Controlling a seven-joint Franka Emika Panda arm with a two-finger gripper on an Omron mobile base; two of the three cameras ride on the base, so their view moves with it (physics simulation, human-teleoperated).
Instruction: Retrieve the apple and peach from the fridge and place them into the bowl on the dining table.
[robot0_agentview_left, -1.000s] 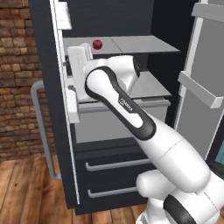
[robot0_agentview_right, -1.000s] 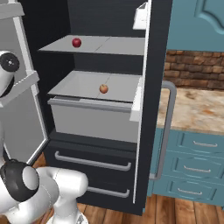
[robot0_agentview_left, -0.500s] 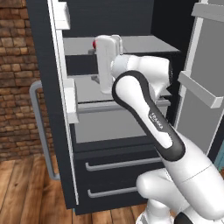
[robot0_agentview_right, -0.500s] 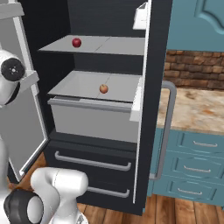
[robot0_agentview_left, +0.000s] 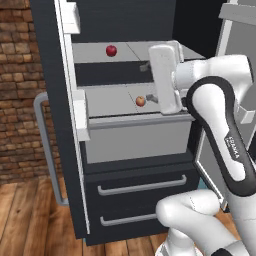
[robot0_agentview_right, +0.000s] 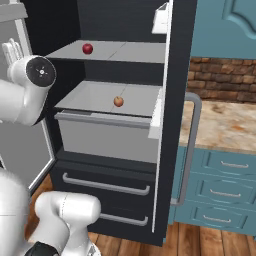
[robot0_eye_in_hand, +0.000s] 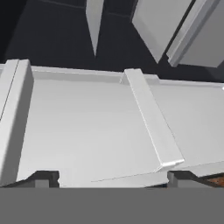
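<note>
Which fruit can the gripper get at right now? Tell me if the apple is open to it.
Probably yes. The fridge stands open and the apple sits alone and uncovered on the upper shelf, the peach on the shelf below. The gripper is open with nothing held, but it faces the inside of the open fridge door, not the fruit, so it must re-aim.

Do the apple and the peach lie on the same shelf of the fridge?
No, the apple sits on the upper shelf of the fridge, while the peach sits on the shelf below it.

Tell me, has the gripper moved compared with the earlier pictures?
Yes. In the left base view the gripper has swung rightward across the open fridge, from its left door edge past the apple.
</note>
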